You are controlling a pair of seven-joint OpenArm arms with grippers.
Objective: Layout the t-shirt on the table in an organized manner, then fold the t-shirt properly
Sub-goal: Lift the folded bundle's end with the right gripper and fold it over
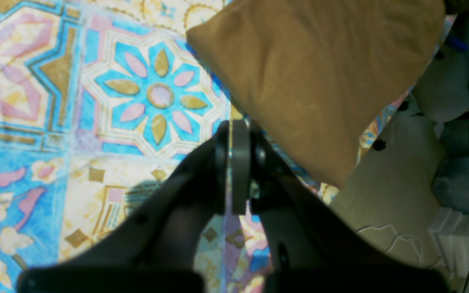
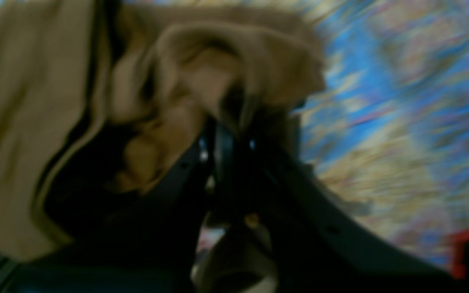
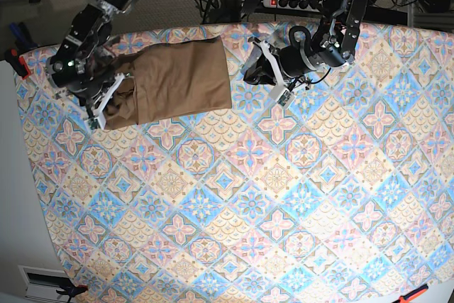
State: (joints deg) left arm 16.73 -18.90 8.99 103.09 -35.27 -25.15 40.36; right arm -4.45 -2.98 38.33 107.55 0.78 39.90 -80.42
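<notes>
The tan-brown t-shirt (image 3: 181, 79) lies folded into a rough rectangle at the table's (image 3: 248, 196) far left, with its left end bunched up. My right gripper (image 3: 106, 108) is at that bunched end. In the blurred right wrist view it (image 2: 232, 122) is shut on a gathered fold of the t-shirt (image 2: 202, 73). My left gripper (image 3: 250, 70) hovers just right of the shirt's right edge. In the left wrist view it (image 1: 234, 126) is shut and empty over the patterned cloth (image 1: 96, 122), with the shirt's corner (image 1: 316, 81) just beside its tip.
The shirt lies close to the table's far edge. Beyond that edge are a power strip and cables (image 3: 284, 1). A red clamp (image 3: 18, 62) sits at the left edge and a green one (image 3: 411, 294) at the near right. Floor and white boxes (image 1: 462, 232) show past the edge.
</notes>
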